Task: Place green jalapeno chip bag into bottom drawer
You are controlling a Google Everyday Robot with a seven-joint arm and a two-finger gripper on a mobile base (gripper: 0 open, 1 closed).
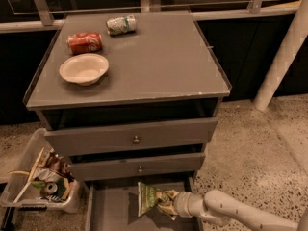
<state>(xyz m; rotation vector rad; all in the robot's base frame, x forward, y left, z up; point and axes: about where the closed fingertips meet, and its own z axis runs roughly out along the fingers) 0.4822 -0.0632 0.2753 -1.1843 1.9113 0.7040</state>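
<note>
The green jalapeno chip bag [148, 198], crumpled green foil with pale print, hangs just above the open bottom drawer [109, 211], over its right half. My gripper [166, 203] reaches in from the lower right on a pale arm [226, 211] and is shut on the bag's right edge. The drawer is pulled out at floor level under the grey cabinet; its flat grey bottom shows to the left of the bag.
Two upper drawers with round knobs [136, 139] are shut. On the cabinet top [159, 57] lie a red soda can [84, 42], a crushed green-and-white can [121, 24] and a cream bowl [83, 69]. A clear bin of trash [43, 182] stands at the left. A white post [281, 57] stands at the right.
</note>
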